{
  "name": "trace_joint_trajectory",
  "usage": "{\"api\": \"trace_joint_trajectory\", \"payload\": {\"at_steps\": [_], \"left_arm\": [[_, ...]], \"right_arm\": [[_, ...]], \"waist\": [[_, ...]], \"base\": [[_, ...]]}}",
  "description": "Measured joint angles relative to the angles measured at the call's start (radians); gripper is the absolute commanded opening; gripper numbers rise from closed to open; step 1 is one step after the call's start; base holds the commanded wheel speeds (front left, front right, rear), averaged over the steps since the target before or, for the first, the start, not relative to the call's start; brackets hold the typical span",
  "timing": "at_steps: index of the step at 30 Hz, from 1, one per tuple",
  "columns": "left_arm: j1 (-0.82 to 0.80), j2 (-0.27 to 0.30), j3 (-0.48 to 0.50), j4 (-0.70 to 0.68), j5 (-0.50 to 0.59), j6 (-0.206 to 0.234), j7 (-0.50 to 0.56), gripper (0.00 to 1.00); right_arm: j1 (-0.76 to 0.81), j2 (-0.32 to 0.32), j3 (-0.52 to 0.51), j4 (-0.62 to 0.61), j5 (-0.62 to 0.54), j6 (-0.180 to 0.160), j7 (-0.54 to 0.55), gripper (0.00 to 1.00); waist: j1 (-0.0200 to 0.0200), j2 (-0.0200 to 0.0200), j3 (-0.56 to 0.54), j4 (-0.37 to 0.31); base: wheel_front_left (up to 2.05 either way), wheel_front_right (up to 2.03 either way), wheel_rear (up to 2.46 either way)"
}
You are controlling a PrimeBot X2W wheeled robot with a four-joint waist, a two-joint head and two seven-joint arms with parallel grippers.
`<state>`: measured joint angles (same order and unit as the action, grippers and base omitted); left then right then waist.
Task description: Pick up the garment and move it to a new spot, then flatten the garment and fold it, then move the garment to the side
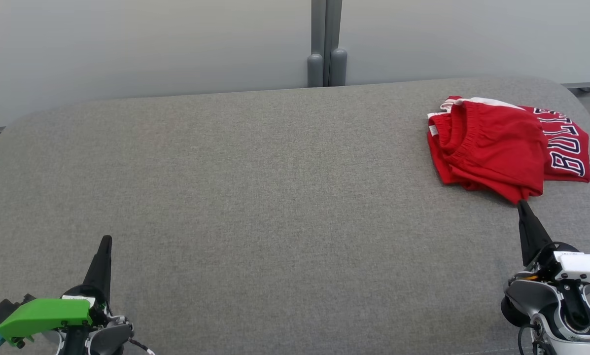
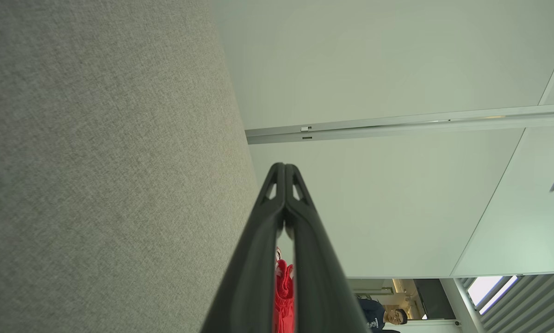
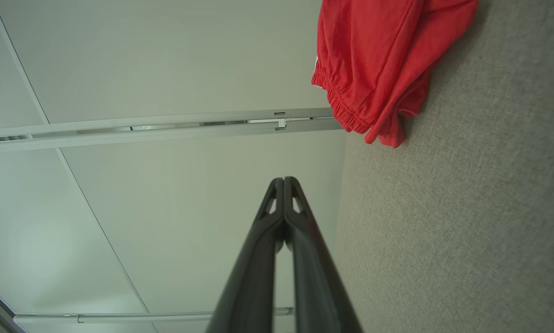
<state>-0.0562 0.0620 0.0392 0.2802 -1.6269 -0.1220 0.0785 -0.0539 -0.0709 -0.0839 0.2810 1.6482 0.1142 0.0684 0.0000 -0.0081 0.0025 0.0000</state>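
one legible text: white block lettering (image 1: 566,145) with a dark outline, printed on the red fabric garment (image 1: 492,148). it reads "bull", then a last letter partly lost at a fold, likely "s". the letters run sideways in the head view, along the garment's right edge. small white tag (image 1: 432,129) at the garment's left edge: too small to read. small white label (image 1: 569,254) on the white casing of the right arm (image 1: 588,268): print unreadable.

We observe a broad grey woven-fabric surface with rounded corners (image 1: 255,197) spanning the foreground. Behind it stand pale frosted wall panels (image 1: 127,44), joined at a grey vertical post (image 1: 327,39). The left wrist view adds a silver metal rail (image 2: 397,124) crossing the panels and a bright slatted window (image 2: 492,287). Lighting is even and diffuse.
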Motion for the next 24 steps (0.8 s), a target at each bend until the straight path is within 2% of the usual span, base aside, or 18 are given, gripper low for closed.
{"api": "trace_joint_trajectory", "payload": {"at_steps": [24], "left_arm": [[0.000, -0.004, 0.002, 0.001, 0.000, 0.000, 0.001, 0.00]], "right_arm": [[0.000, 0.001, -0.002, 0.001, 0.000, 0.000, 0.000, 0.00]], "waist": [[0.0000, 0.0000, 0.000, 0.000]], "base": [[0.00, 0.00, 0.00]]}}
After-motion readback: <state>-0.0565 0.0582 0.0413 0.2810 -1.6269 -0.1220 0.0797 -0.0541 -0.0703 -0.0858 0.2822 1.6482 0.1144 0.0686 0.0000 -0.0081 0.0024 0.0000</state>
